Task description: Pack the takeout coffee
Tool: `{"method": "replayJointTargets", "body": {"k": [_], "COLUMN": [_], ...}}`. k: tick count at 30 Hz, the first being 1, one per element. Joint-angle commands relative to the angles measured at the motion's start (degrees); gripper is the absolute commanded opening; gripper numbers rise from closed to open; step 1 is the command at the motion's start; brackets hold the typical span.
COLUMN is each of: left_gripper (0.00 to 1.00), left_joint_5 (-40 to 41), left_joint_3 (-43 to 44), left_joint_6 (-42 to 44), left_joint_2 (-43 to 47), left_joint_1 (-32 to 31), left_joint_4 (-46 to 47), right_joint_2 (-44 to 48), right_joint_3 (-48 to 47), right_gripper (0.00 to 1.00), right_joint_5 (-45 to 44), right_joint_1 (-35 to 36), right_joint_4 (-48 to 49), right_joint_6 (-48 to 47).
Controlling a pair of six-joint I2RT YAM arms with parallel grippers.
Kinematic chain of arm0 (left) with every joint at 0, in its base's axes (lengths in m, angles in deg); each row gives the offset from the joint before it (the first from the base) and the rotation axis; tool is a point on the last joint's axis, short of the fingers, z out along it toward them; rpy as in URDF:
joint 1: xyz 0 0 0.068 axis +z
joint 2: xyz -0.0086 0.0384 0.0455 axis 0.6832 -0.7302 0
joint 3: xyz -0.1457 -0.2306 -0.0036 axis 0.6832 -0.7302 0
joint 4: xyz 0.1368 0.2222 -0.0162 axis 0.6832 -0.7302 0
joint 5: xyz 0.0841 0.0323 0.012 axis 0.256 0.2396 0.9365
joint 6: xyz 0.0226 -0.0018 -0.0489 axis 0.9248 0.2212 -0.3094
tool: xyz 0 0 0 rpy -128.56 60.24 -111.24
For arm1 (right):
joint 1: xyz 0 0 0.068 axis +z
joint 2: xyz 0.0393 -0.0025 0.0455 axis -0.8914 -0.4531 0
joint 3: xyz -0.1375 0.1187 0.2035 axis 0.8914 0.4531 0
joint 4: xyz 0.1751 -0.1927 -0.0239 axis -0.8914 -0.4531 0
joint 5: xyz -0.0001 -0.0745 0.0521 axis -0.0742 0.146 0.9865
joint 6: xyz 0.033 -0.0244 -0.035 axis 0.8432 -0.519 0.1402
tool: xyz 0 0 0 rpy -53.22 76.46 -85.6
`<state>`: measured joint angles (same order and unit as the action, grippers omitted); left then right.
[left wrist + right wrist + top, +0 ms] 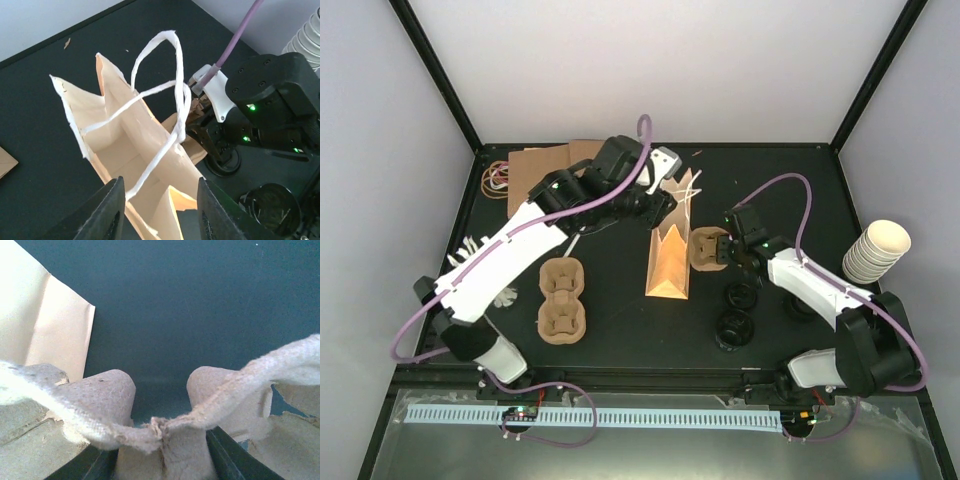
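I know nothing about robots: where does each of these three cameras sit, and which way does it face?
Top external: above and behind the arms, looking down on the table; the left arm and right arm both show.
Left wrist: on the left arm, looking into the open paper bag; the left claw fingers frame the bottom.
Right wrist: on the right arm, close on the pulp tray in the right claw.
Shared: both wrist views see the paper bag.

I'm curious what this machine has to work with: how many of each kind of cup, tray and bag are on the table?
Loose black lids: 3 (one partly hidden)
Pulp cup trays: 2
Paper bag: 1
Stack of cream cups: 1
Total: 7
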<state>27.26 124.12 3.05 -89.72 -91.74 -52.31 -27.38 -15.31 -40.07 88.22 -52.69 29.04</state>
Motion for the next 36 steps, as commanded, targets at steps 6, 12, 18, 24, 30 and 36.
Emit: {"method": "replayJointTargets", "body": {"k": [6, 12, 18, 24, 30, 36], "left_gripper": [0.4, 0.36, 0.32, 0.01, 0.02, 0.02], "left_joint_5": [6.7, 8.8, 9.3, 15.4, 13.5, 11.7], "left_joint_3": [11.0, 13.7, 14.0, 14.8, 7.8, 0.1], "left_joint_6": [7.6, 8.2, 8.9, 6.2, 8.8, 11.1], "left_joint_2": [-9.2, -12.5, -14.4, -14.2, -5.6, 4.9], "left_joint_1": [-2.1, -2.2, -2.4, -2.3, -2.3, -2.3], "left_joint_4": [-8.8, -10.0, -10.1, -10.6, -3.9, 1.1], "right_joint_2": [2.5, 3.6, 4.2, 6.8, 11.0, 15.1], "right_joint_3": [-2.4, -2.2, -2.6, -3.7, -7.4, -12.8], "right_gripper": [0.41, 0.41, 0.41, 0.41, 0.41, 0.41], "right_joint_5": [-1.3, -1.5, -1.6, -2.7, -3.2, -2.1], "right_joint_1": [0.2, 0.2, 0.2, 0.3, 0.3, 0.2], "right_joint_4": [-0.8, -1.0, -1.5, -3.4, -6.7, -10.7], "right_joint_6": [-1.0, -1.2, -1.2, -1.1, -1.6, -4.0]}}
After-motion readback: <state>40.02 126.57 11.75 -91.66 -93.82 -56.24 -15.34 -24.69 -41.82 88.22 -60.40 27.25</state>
